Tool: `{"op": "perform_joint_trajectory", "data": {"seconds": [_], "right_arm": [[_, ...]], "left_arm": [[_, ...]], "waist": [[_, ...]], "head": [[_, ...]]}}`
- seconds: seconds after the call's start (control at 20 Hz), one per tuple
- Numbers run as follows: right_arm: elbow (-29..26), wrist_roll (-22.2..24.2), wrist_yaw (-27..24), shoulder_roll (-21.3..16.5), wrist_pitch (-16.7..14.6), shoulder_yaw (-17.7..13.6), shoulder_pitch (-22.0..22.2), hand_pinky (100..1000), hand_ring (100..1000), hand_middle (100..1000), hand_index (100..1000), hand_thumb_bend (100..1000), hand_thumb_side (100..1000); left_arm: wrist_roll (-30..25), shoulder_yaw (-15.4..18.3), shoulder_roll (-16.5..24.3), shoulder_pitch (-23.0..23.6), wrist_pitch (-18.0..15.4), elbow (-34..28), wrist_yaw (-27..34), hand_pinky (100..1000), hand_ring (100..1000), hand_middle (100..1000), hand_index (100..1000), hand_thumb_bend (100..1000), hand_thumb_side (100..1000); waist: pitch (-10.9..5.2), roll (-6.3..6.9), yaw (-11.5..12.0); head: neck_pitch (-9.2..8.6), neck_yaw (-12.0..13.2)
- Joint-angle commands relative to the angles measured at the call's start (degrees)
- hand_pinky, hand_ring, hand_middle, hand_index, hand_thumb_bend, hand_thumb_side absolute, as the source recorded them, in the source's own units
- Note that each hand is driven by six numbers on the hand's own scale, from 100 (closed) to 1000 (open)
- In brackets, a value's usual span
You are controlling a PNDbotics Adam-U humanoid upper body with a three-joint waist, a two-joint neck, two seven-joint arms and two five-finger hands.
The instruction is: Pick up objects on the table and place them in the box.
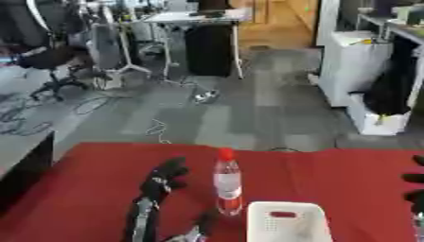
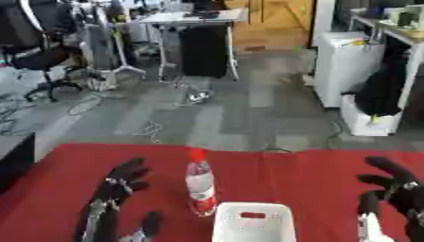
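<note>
The left hand point(image 1: 165, 177) was released, fingers spread and relaxed, hovering low over the red table point(image 1: 91, 189) and holding nothing. Just to its right stood the bottle point(image 1: 227, 186), upright, its long axis vertical, red cap on top and a red label band near the base. Hand and bottle were apart, a strip of cloth between them; the thumb showed lower down, near the bottle's base. Right of the bottle's foot, at the near edge, sat the white box point(image 1: 286, 222), close beside it. The right hand point(image 2: 396, 186) was open too, fingers up, well off at the table's right side. The left hand was clearly the nearer; a sideways reach to its right should likely meet the bottle's body.
</note>
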Motion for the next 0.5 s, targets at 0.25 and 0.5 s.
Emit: {"op": "perform_joint_trajectory", "data": {"seconds": [0.25, 0.5], "right_arm": [[-0.82, -0.66, -0.21, 0.63, -1.15, 0.86, -0.19, 595, 754, 845, 914, 100, 492], [-0.61, -0.38, 0.21, 0.54, -1.25, 1.14, -0.12, 593, 748, 842, 922, 100, 477]], "left_arm": [[-1.19, -1.19, -0.64, -0.24, -0.8, -0.19, 0.2, 683, 791, 807, 880, 542, 589], [-1.75, -1.45, -0.61, -0.23, -0.26, -0.05, -0.05, 679, 790, 806, 878, 639, 536]], "waist": [[-0.79, -0.49, -0.03], [-0.76, -0.32, -0.06]], "head": [[0.47, -0.4], [0.62, -0.58]]}}
